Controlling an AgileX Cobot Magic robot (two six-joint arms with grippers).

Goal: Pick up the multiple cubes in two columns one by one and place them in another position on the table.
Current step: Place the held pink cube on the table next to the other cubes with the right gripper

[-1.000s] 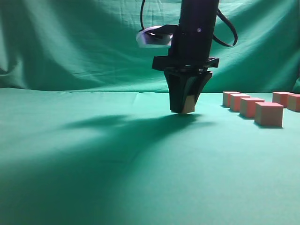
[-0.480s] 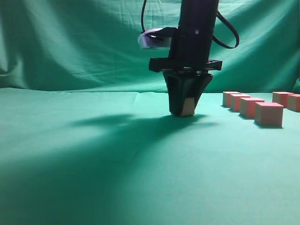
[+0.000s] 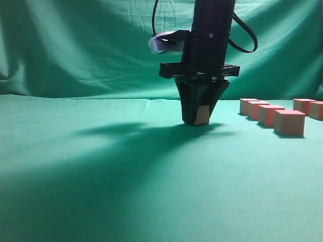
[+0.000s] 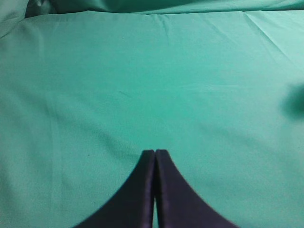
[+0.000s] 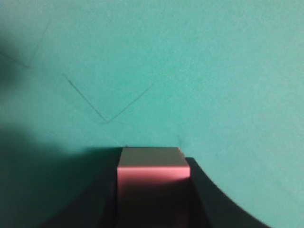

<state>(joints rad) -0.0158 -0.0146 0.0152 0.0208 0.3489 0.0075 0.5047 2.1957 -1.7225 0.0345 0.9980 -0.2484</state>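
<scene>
The right gripper, gripping 1 cube, had lowered it onto the table; release seemed next. The left gripper was closed, empty.

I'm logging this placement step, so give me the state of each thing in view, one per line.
Right gripper: pointing down at the table, shut on a cube.
Held cube: clamped between the fingers, at or just above the cloth; contact unclear.
Left gripper: shut, empty, above bare cloth.
Other cubes: resting in rows on the right, untouched.
Table: covered in green cloth.
</scene>
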